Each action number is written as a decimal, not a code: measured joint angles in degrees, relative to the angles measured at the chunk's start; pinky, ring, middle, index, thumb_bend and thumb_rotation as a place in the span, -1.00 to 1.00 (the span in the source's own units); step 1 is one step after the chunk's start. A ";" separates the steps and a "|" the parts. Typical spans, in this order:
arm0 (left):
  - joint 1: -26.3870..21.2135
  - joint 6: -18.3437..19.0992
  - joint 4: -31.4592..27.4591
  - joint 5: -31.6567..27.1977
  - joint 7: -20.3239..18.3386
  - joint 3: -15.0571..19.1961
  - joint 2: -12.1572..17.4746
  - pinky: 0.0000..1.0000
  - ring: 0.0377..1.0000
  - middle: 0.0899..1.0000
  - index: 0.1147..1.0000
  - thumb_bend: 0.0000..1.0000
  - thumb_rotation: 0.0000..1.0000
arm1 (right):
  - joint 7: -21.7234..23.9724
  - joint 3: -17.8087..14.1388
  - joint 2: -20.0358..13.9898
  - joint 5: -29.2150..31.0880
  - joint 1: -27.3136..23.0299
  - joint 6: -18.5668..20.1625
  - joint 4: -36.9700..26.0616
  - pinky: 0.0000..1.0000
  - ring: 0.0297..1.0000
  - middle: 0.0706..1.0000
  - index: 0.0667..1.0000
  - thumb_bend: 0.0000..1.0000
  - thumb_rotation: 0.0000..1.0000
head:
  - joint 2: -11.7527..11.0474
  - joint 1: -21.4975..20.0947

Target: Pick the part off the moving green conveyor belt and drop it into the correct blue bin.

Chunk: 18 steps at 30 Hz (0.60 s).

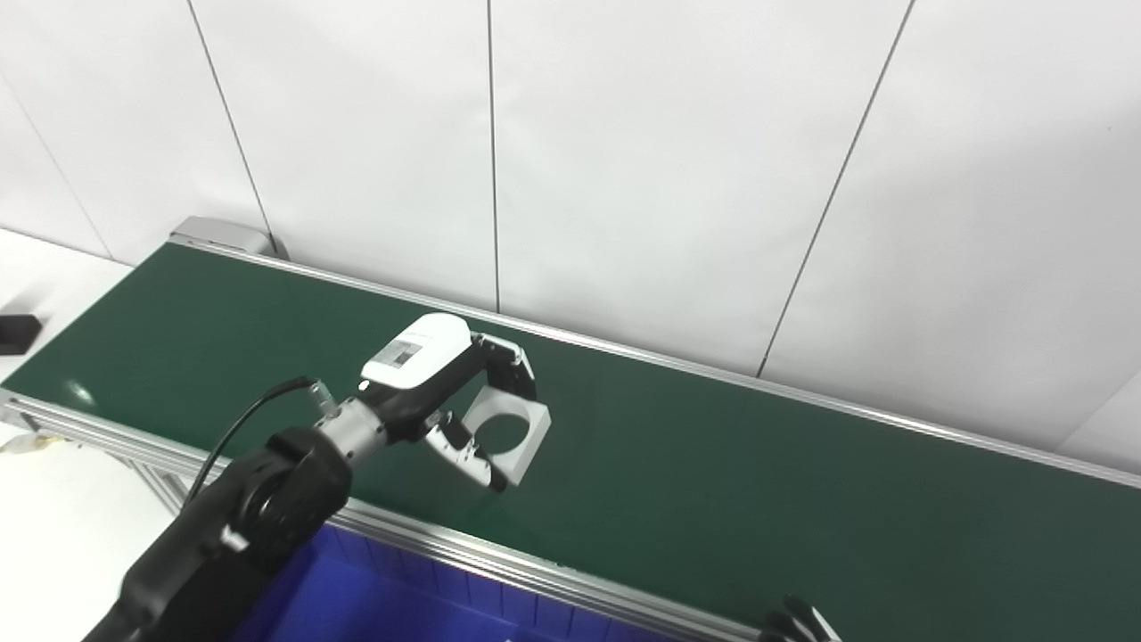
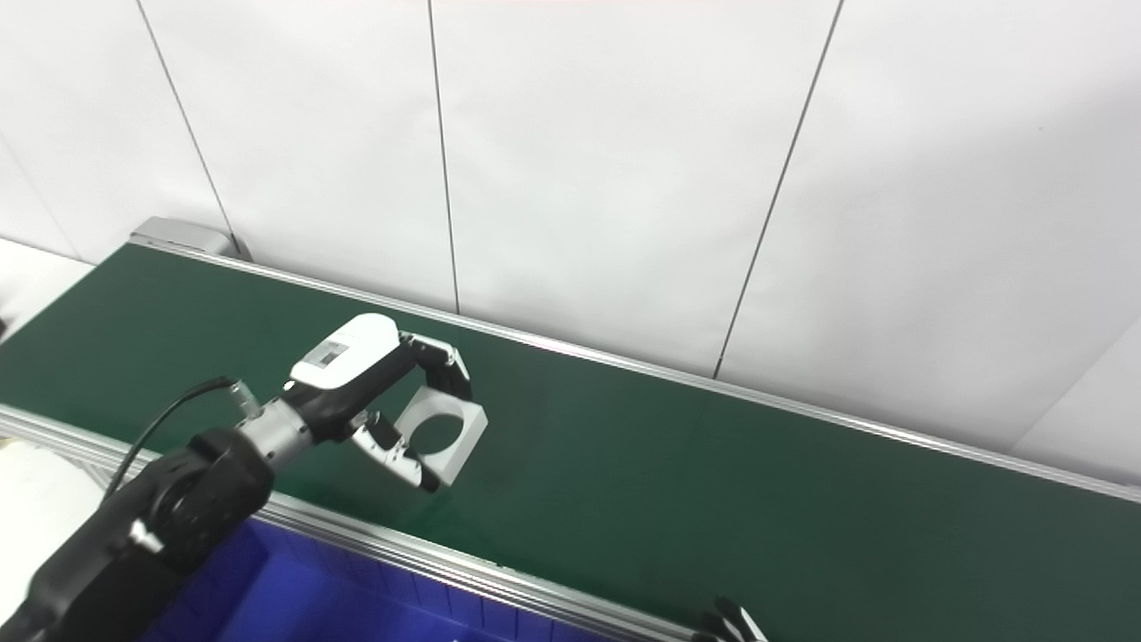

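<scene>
A square pale grey part [image 1: 506, 431] with a round hole through its middle sits over the green conveyor belt [image 1: 713, 464]. My left hand [image 1: 450, 392] reaches over the belt's near rail, its fingers [image 1: 513, 361] on the part's far edge and its thumb [image 1: 468, 453] on the near edge, shut on it. Whether the part rests on the belt or hangs just above it I cannot tell. Only the fingertips [image 1: 798, 622] of my right hand show, at the bottom edge right of centre, spread apart. A blue bin [image 1: 374, 597] lies below the near rail under my left arm.
An aluminium rail [image 1: 535, 562] runs along the belt's near side, another along the far side against a white panelled wall [image 1: 624, 160]. A small black object [image 1: 18, 332] lies on the white surface at the far left.
</scene>
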 measured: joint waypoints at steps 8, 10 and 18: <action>3.71 0.61 -6.76 -0.50 -1.89 2.28 -0.02 0.24 -0.01 -0.18 -0.11 0.04 -1.00 | 0.15 -0.73 -0.29 0.42 0.08 0.00 -1.31 0.36 0.54 0.62 0.74 0.25 0.89 | 2.02 0.70; 4.66 0.73 -8.64 -0.86 -2.17 2.72 -0.11 0.18 -0.04 -0.19 -0.11 0.04 -1.00 | 0.25 -0.84 -0.30 0.50 0.10 0.00 -1.48 0.36 0.54 0.62 0.74 0.26 0.89 | 2.02 0.70; 11.08 1.96 -15.01 -3.63 -3.75 4.68 -1.11 0.12 -0.04 -0.15 -0.13 0.05 -1.00 | 2.25 -2.68 -0.92 1.42 0.79 0.00 -5.02 0.39 0.53 0.61 0.72 0.22 0.76 | 10.01 2.37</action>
